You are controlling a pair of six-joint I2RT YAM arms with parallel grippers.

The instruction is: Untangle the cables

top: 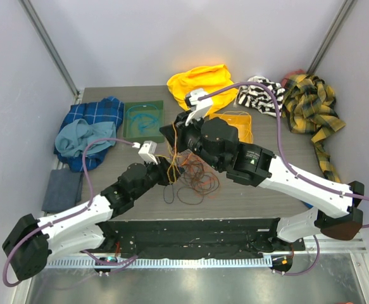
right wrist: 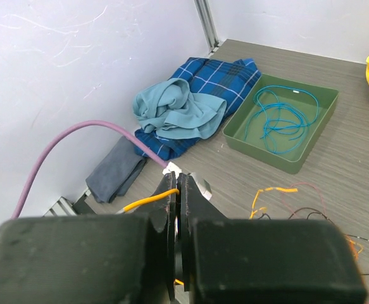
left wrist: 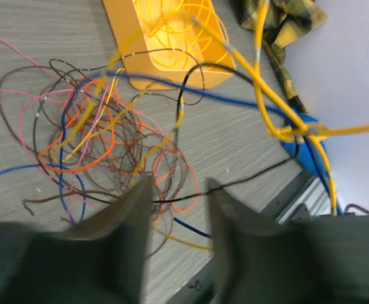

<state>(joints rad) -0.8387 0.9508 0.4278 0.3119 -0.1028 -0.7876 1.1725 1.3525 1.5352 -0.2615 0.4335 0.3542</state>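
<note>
Top external view puts the cables (top: 192, 176) in a loose heap at the middle of the tabletop (top: 235, 201), just ahead of both my arms. Some sorting looks done. A teal cable (top: 143, 119) lies alone in the green tray (top: 127, 134) at 11 o'clock of the heap, and yellow loops (left wrist: 171, 28) fill the orange tray (top: 250, 130) at 1 o'clock. My right gripper (right wrist: 176, 201) is clamped tight on one yellow cable (right wrist: 143, 202), which runs taut above the pile. My left gripper (left wrist: 178, 190) hangs over the heap, jaws closing, with a black cable between the fingertips. Most of the work remains, I judge: orange, pink, brown, blue and black strands are knotted together.
</note>
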